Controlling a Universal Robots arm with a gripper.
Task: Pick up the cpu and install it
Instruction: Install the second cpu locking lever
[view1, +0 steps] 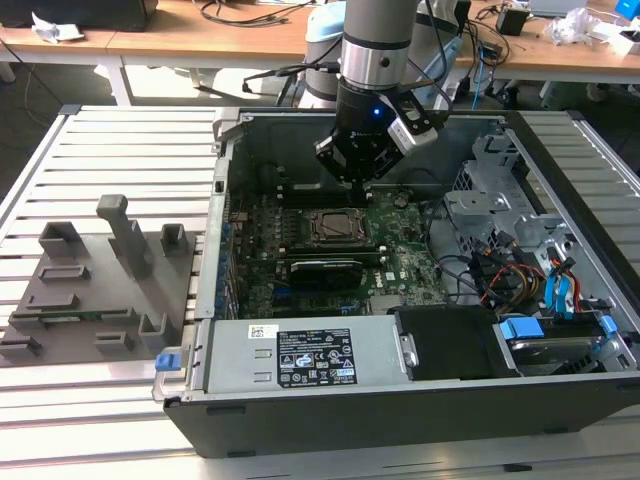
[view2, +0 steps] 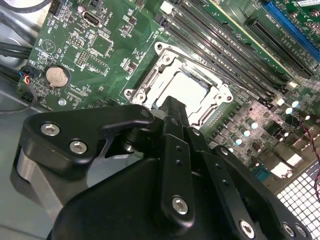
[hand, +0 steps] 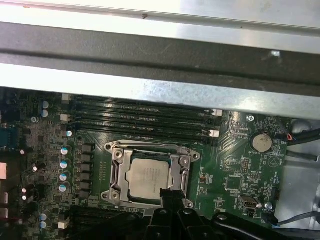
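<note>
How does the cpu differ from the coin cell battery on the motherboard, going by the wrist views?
The cpu is square, the coin cell battery round. The cpu is much larger. The cpu sits inside a metal socket frame near the end effector's tip; the battery sits apart, on open green board. Both are flat, silvery and lie level on the motherboard.

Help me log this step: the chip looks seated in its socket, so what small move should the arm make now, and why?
Probably a short straight lift. In both wrist views the cpu lies flat inside the socket frame, with the claw at its edge, so rising vertically avoids nudging it.
</note>
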